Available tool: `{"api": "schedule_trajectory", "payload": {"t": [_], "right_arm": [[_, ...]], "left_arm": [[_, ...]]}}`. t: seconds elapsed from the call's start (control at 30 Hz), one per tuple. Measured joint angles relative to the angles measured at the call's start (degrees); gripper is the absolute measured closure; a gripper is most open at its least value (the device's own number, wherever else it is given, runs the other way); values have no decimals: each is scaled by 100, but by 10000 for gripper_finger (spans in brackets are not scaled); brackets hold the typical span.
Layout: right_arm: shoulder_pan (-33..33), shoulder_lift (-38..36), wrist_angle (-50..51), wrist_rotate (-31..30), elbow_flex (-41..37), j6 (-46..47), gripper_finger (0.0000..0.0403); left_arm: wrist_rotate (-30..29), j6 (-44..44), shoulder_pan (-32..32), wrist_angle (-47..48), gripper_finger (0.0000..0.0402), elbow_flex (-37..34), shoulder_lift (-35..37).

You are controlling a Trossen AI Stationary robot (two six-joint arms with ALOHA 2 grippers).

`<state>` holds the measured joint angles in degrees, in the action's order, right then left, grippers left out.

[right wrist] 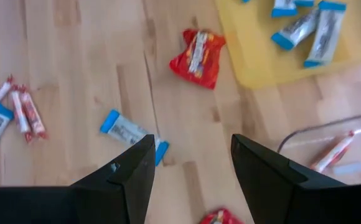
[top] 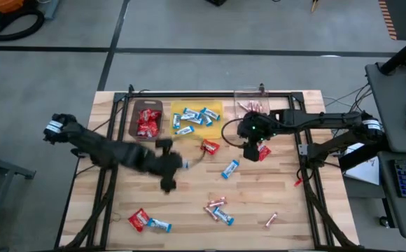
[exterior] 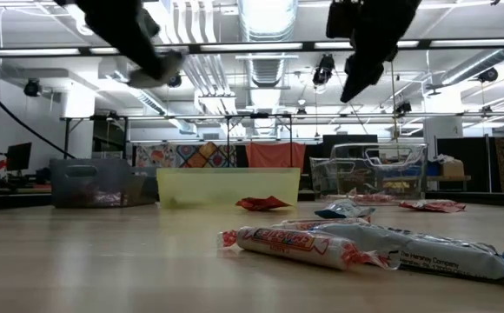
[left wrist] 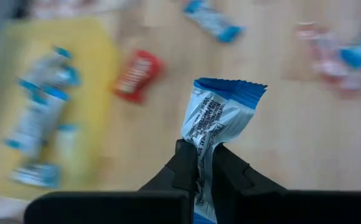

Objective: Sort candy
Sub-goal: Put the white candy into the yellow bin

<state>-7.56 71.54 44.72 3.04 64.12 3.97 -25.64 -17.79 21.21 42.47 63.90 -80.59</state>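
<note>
- Above the worktop [top: 189, 210], left of centre, the left end effector [left wrist: 199, 163] is pinching a blue bar [left wrist: 215, 118] by one end, lifted clear, probably for carrying to the yellow bin [top: 197, 116], which already holds the other blue bars
- The right end effector [right wrist: 190, 165] hangs spread and empty near the clear bin [top: 250, 103], over a red packet [top: 262, 151]; that looks like its next pick
- The brown bin [top: 147, 119] holds red packets, and the clear one holds pink sticks
- Loose candy lies apart on the worktop: a red packet [top: 210, 147] just in front of the yellow bin, a blue bar [top: 230, 169] mid-worktop, a mixed cluster [top: 217, 208] nearer the front, and a pair [top: 147, 221] at front left
- The path to the yellow bin looks open; the right arm close by is the only likely crowding
</note>
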Motion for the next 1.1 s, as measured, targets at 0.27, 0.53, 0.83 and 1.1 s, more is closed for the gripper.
{"api": "schedule_trajectory", "payload": {"t": [0.27, 0.53, 0.83, 1.1], "right_arm": [[192, -258, -5, -1, -569, 505, 202], [296, -390, -77, -7, -855, 921, 202], [305, -390, -222, -10, -985, 967, 202], [413, -392, 72, -1, -1108, 2111, 202]], "left_arm": [[642, 2662, -2527, 5, 394, -28, 146], [2184, 3649, -4428, -533, 376, -39, -392], [2321, 3991, -4774, -617, 289, -26, -826], [2362, 2971, -4298, -800, 273, -28, -335]]}}
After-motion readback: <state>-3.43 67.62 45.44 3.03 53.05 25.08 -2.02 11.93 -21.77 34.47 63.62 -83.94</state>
